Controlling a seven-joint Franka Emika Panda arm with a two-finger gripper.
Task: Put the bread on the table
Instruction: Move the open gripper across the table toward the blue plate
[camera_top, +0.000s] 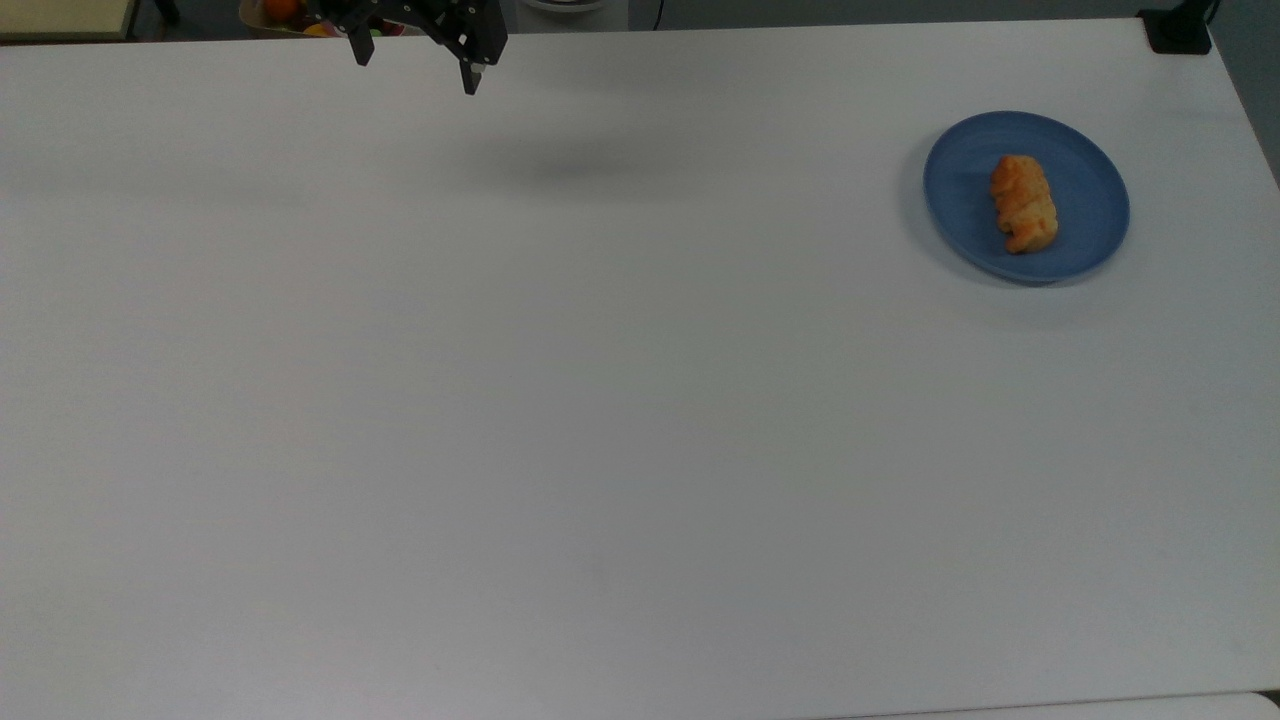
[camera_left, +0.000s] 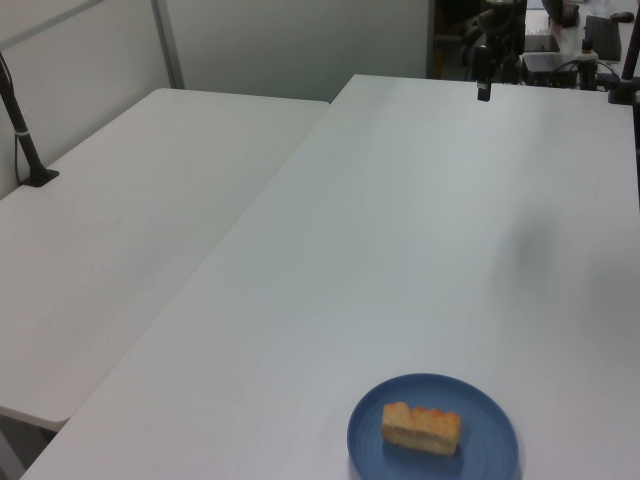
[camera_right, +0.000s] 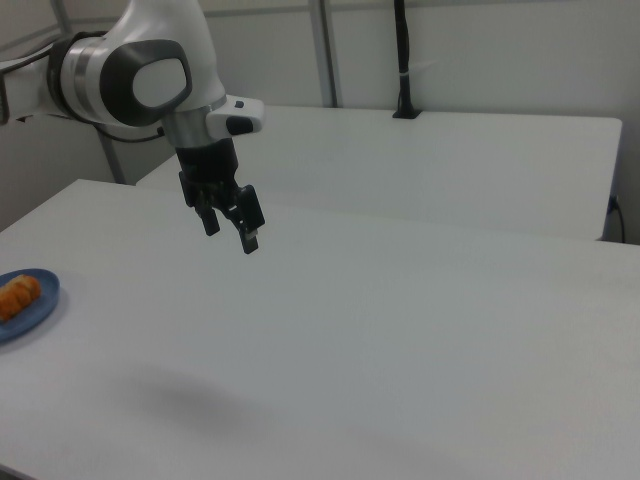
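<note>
- Spreading across every view, the large rectangular white matte table (camera_top: 600, 400) (camera_left: 420, 250) (camera_right: 400, 330) carries a faint soft shadow (camera_top: 580, 165) on its surface near the top view's upper edge, and a similar grey smudge (camera_right: 190, 400) lies low in the right view.
- Beside it stands a second white tabletop (camera_left: 130, 210) (camera_right: 450, 165), with a dark upright pole on a small base (camera_left: 25, 135) (camera_right: 403, 60) fixed to it.
- Reaching out over the table, the white and grey robot arm (camera_right: 140, 70) bends down at its wrist, so the black two-finger gripper (camera_right: 228, 226) (camera_top: 415, 72) hangs above the surface, touching nothing. In the top view it sits at the upper edge, left of centre; in the left view a dark finger (camera_left: 483, 80) shows at the far end of the table.
- Its two fingers (camera_right: 249, 228) point downward and are spread apart with a clear gap between them; nothing is held.
- Sitting flat on the table, the round blue plate (camera_top: 1090, 200) (camera_left: 490, 445) (camera_right: 35, 305) is at the top view's upper right, well apart from the gripper.
- Lying on that plate, roughly at its middle, the small oblong golden-orange flaky bread roll (camera_top: 1023, 203) (camera_left: 421, 428) (camera_right: 17, 296) has not reached the bare tabletop.
</note>
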